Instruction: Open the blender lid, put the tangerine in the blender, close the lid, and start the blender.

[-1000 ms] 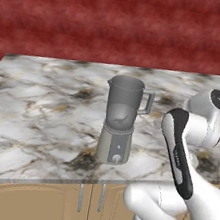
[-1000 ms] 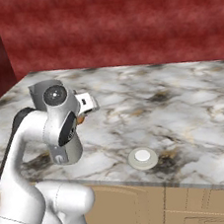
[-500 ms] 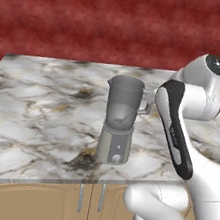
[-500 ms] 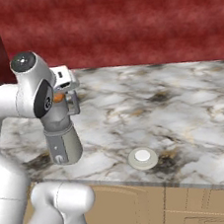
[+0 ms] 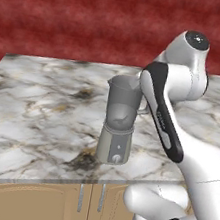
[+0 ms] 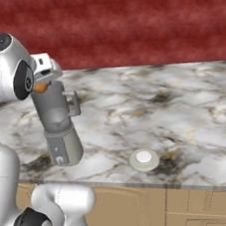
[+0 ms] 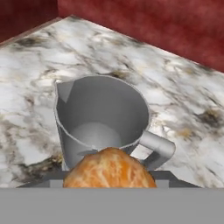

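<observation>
One two-finger gripper is closed on our small round orange tangerine, holding it just above the open rim of the tall translucent grey blender. We judge the jar mouth lies not quite directly below. One round beige-grey blender lid rests on the marble counter, well apart.

Open jar mouth, broad bare counter around it

The blender stands uncovered near the counter's front edge, its mouth unobstructed in the hand view; its handle juts sideways. The blender lid lies flat well apart, low beside the front edge. The marble counter runs bare back to the red wall, the only barrier behind.
</observation>
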